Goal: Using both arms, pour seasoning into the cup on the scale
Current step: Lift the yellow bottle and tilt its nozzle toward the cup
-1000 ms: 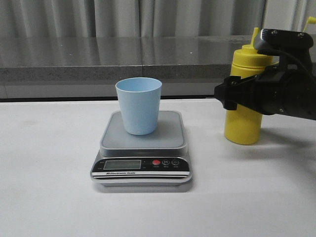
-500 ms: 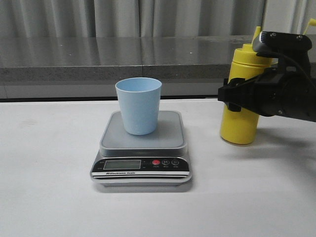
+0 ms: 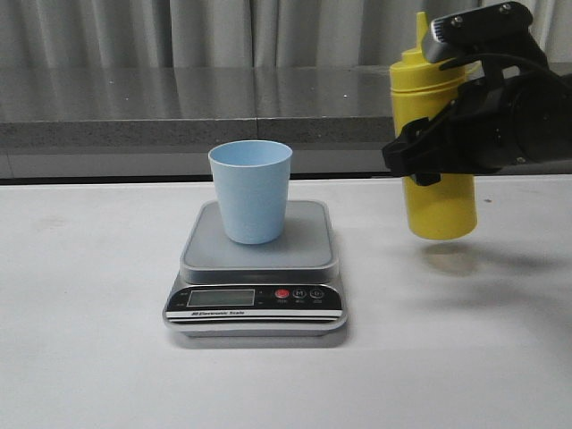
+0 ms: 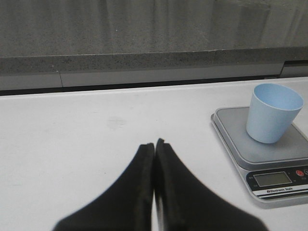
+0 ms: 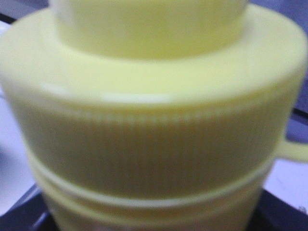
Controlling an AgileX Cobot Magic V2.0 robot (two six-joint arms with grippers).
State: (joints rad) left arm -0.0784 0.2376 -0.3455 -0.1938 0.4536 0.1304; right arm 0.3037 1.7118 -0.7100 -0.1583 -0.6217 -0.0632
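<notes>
While my right gripper (image 3: 420, 161) clamps the seasoning (image 3: 435, 143), this bottle hangs upright above the table (image 3: 89, 313) — right of the scale (image 3: 256, 268). The cup (image 3: 251, 190) stands on the scale. My left gripper (image 4: 154, 144) — jaws pressed together, empty — is left of the scale.

bare lab bench, grey curtain (image 3: 214, 31)

Cup (image 3: 251, 191) stands on scale (image 3: 256, 273), toward the platform's rear, scale at mid-table (image 3: 89, 340). Seasoning bottle (image 3: 435, 143) to the right of both, clear above the tabletop, upright in right gripper (image 3: 429, 152). Left gripper (image 4: 154, 159) well left of the scale, over the table
</notes>
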